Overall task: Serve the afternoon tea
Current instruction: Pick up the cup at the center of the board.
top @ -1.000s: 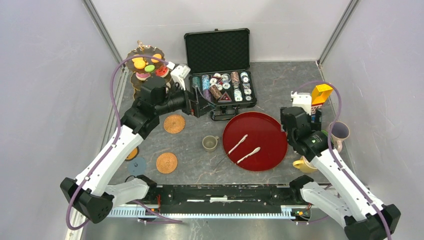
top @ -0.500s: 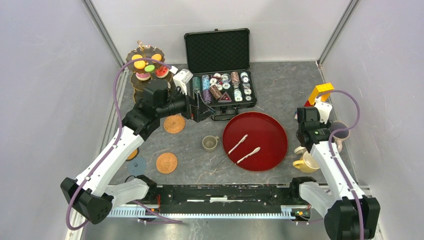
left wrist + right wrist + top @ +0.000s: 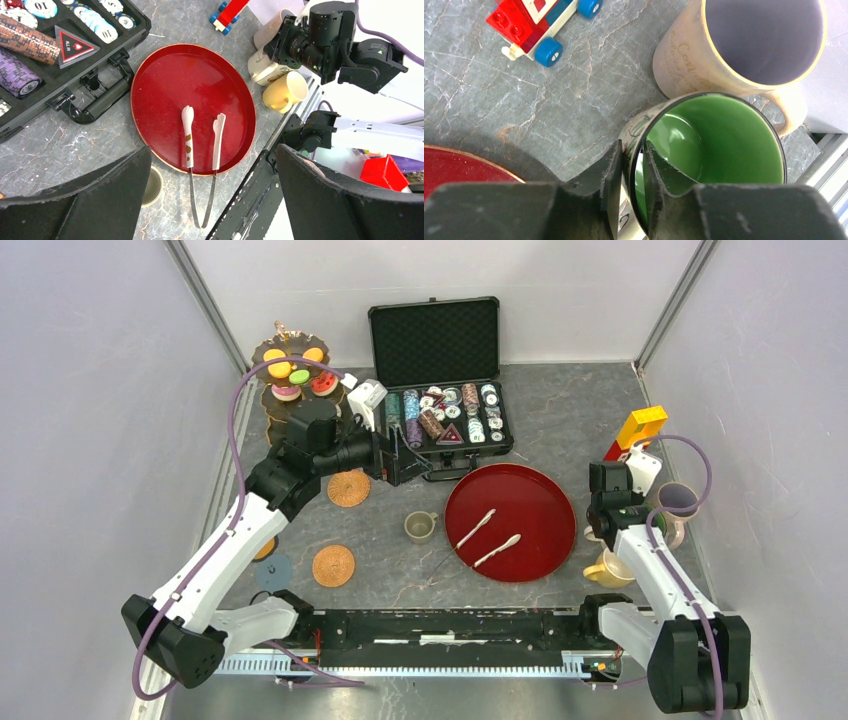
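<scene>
Grey tabletop point(image 3: 499, 100): right jaws pinch green-lined mug point(image 3: 724, 130) by rim, base hidden; left jaws gape

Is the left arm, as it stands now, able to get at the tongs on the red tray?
Probably yes. The left hand is open and hangs near the red tray. The tongs lie uncovered on it, and nothing stands between them and the hand.

Left arm point(image 3: 215, 550) reaches forward with a bent elbow, left fingers point(image 3: 90, 200) spread wide open. Right arm point(image 3: 655, 565) is folded close, right fingers point(image 3: 609, 180) pinching the rim of a green-lined mug point(image 3: 724, 140).
</scene>
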